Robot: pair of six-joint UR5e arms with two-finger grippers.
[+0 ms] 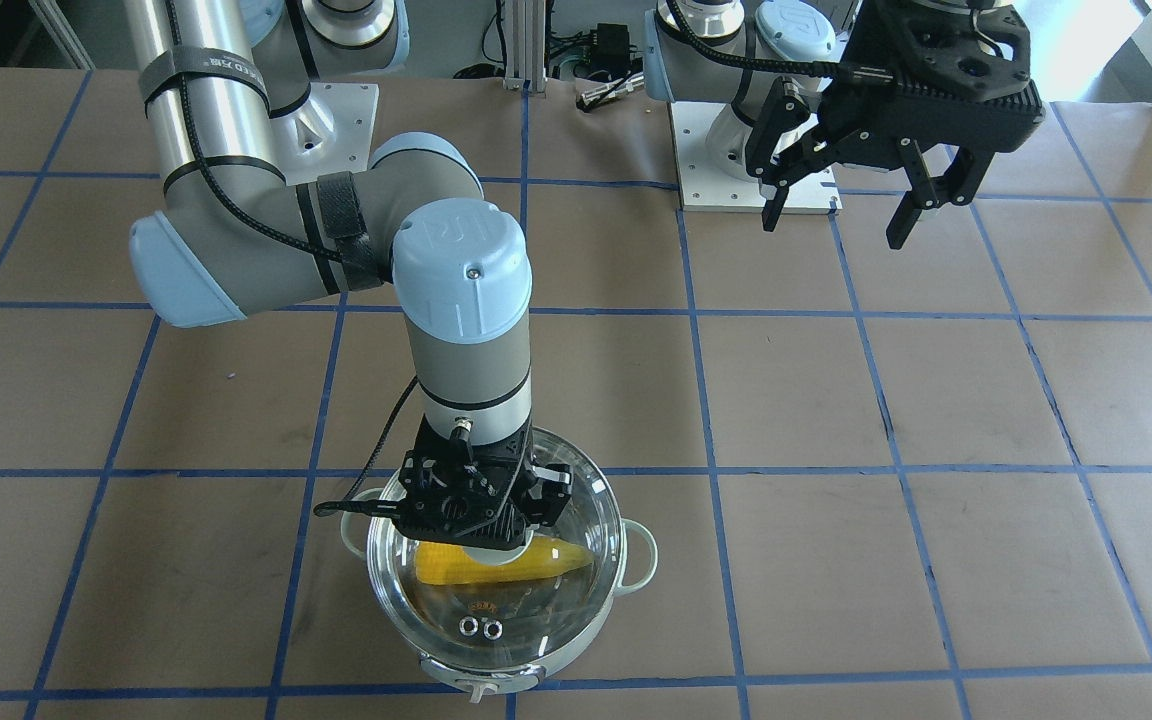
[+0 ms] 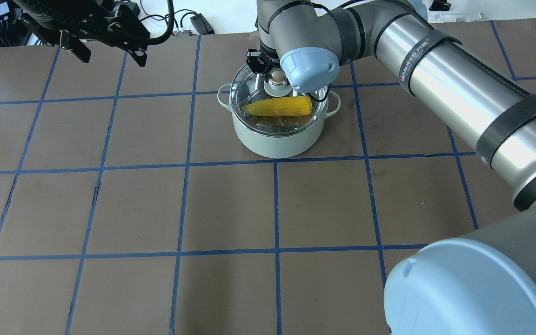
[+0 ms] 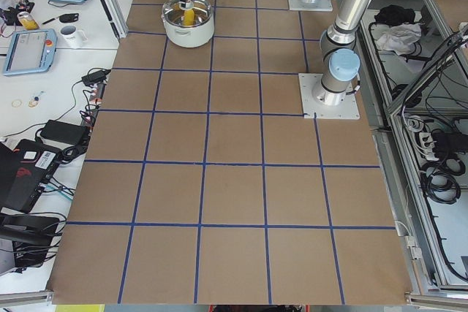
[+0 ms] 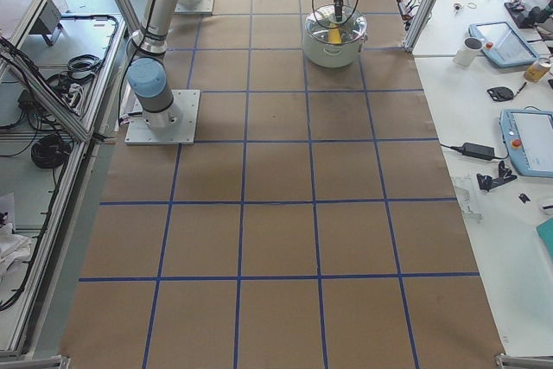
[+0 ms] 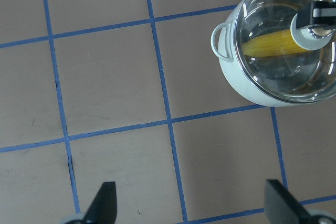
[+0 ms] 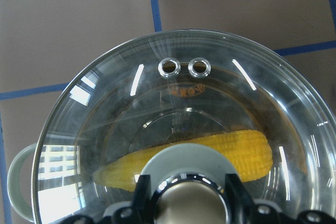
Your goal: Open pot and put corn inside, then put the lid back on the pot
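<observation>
The mint-green pot (image 2: 277,139) stands at the table's far side, at the near side in the front view (image 1: 639,562). The yellow corn (image 2: 277,107) lies inside it, seen through the glass (image 6: 236,150). The clear glass lid (image 6: 105,108) with two vent rings (image 6: 184,67) sits on the pot's rim. My right gripper (image 6: 188,198) is straight above the lid, its fingers against both sides of the beige knob (image 2: 276,77). My left gripper (image 1: 836,215) is open and empty, high above the table, well off to the pot's side.
The table is brown paper with a blue tape grid (image 2: 275,209). The right arm's long links (image 2: 458,88) reach across the table toward the pot. The left arm's base plate (image 1: 726,160) is at the robot's side. Benches with tablets (image 3: 29,49) flank the far edge.
</observation>
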